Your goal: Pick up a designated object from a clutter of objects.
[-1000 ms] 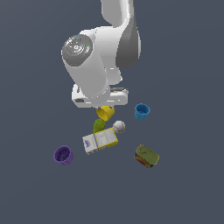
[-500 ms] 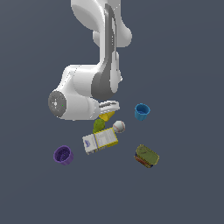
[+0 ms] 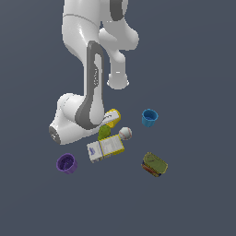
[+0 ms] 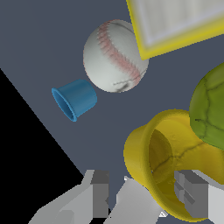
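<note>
The yellow cup [image 3: 113, 117] lies on its side among the clutter, touching the green fruit [image 3: 104, 132]. In the wrist view the yellow cup [image 4: 164, 164] shows its hollow inside, with the green fruit [image 4: 210, 109] against it. My gripper [image 4: 146, 194] is open and low at the cup's rim. One finger [image 4: 99, 196] stands outside the rim and the other finger [image 4: 192, 194] overlaps the cup's mouth. I cannot tell whether they touch it. In the exterior view the arm hides most of the gripper [image 3: 109, 121].
A white baseball [image 3: 125, 133] [image 4: 114, 56] and a white-yellow box [image 3: 106, 148] [image 4: 175, 22] lie beside the fruit. A blue cup [image 3: 149, 118] [image 4: 75, 99] lies apart. A purple cup [image 3: 67, 163] and an olive-green can [image 3: 154, 164] lie further out.
The arm has folded down and swung toward the exterior view's left, bringing the wrist low beside the yellow cup. The objects have not moved.
</note>
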Available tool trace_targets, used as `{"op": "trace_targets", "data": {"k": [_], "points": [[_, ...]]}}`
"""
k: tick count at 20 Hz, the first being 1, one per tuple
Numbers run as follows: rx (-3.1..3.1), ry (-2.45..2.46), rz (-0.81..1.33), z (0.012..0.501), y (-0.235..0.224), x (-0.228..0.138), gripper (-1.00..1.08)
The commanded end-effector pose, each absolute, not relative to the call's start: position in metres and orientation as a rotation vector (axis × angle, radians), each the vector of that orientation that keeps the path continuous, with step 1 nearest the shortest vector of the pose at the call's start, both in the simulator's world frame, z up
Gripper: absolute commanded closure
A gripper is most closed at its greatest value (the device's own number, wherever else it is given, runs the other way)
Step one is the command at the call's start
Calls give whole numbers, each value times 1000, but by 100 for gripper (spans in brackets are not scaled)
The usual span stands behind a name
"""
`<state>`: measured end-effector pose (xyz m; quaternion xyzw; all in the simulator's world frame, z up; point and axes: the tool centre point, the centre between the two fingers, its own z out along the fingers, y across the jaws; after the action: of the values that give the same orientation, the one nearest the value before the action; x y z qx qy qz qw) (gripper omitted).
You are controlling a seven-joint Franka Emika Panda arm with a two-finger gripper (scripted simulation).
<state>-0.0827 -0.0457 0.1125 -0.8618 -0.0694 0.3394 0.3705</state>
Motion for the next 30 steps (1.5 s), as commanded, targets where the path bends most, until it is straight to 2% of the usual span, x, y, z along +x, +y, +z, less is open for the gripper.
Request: {"op": "trace_targets", "data": {"k": [1,15,30], "points": [[-2132,-192,871,106,-45,-87,-20],[-2001,-207,853,96,-48,-94,-20],[-1989,-210,858,84,-25,-115,-20]]}}
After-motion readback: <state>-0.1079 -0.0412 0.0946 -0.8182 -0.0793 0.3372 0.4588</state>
